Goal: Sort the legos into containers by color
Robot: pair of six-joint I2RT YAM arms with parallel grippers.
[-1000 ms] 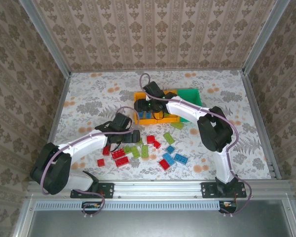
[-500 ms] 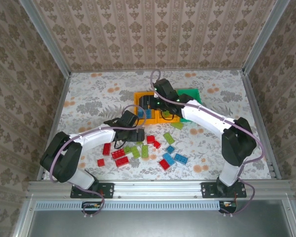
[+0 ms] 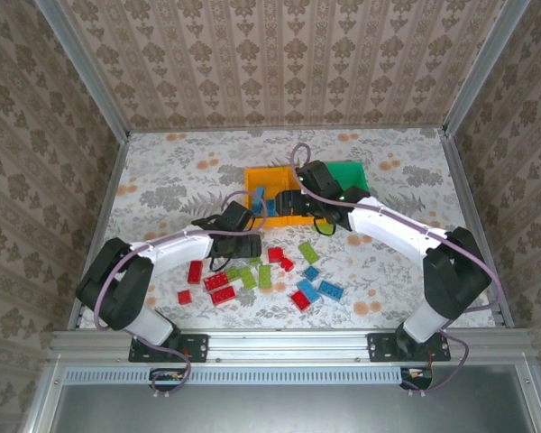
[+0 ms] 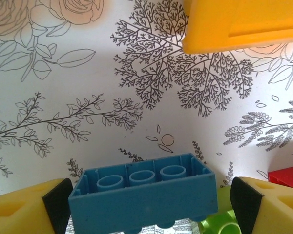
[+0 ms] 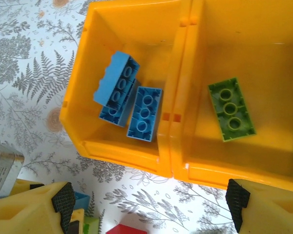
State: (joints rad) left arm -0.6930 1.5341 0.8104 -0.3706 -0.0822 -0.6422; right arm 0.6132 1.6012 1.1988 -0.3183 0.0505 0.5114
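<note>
- Top external view: the floral desk (image 3: 162, 180) carries three containers side by side. The green container (image 3: 347, 171) lies just beyond the right hand (image 3: 293, 200).
- Right wrist view: two orange containers sit touching, directly beneath the right hand (image 5: 149, 204). The first orange container (image 5: 122, 146) holds three blue legos (image 5: 129, 105). The second orange container (image 5: 244, 175) holds one lime lego (image 5: 231, 109).
- Right hand: released, fingers spread wide, nothing between them.
- Left hand (image 4: 151, 204): released, low over the desk, its fingers bracketing a blue brick (image 4: 144, 195). One pad sits at the brick's end wall. The other pad stands just clear of the opposite end, so nothing is clamped yet.
- Loose legos (image 3: 261, 275): red, blue and lime pieces scattered on the desk, beside and behind the left hand (image 3: 243, 245).
- Blue brick: lies between the left hand's fingers, hollow underside up. A lime piece (image 4: 224, 226) sits just under its corner and a red piece (image 4: 288, 178) lies beyond the outer finger.
- Handling, assessed: light, rigid, hard-walled plastic, not fragile, with smooth and somewhat slick sides.
- Hold, assessed: flat pads square on the two flat end walls and centred on their height. An off-centre pinch could let the brick pivot or squirt out.
</note>
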